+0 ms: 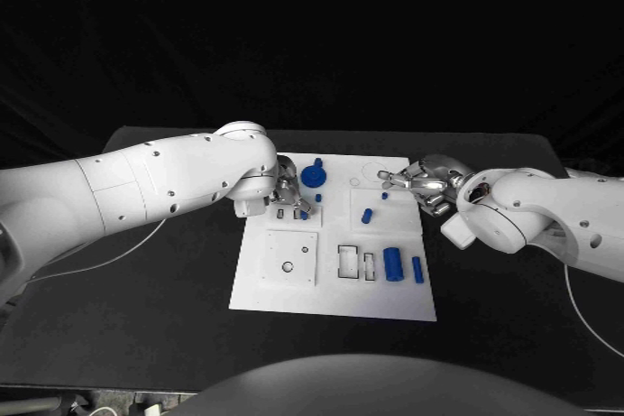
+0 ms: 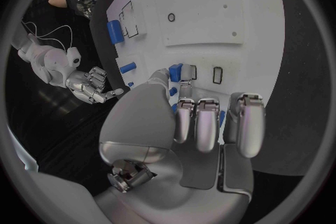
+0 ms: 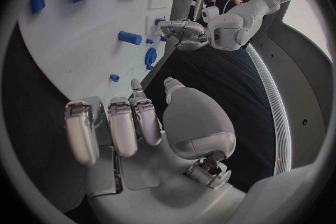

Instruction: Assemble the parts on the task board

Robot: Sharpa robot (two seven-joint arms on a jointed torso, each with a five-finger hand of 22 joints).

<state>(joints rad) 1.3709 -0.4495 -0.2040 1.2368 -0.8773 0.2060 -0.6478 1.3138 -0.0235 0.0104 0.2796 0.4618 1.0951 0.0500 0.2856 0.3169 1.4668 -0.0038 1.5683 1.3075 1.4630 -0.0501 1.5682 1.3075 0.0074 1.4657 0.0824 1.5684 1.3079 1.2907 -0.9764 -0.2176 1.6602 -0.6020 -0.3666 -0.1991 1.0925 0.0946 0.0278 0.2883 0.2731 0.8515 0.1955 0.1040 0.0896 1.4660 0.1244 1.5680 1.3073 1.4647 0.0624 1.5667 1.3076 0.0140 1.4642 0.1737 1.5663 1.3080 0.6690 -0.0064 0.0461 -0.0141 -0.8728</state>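
Observation:
The white task board lies mid-table. My left hand hovers over its far left part and pinches a small blue piece between thumb and a finger, close to two small rectangular slots. A blue gear-like knob stands just beyond that hand. My right hand hangs at the board's far right edge, fingers apart and holding nothing. Near it a tiny blue peg and a short blue cylinder rest on the board. A thick blue cylinder and a blue bar lie at the near right.
A raised square plate with a round hole sits on the board's near left, and rectangular cut-outs are beside the thick cylinder. The black table surrounds the board. Thin cables trail off both arms.

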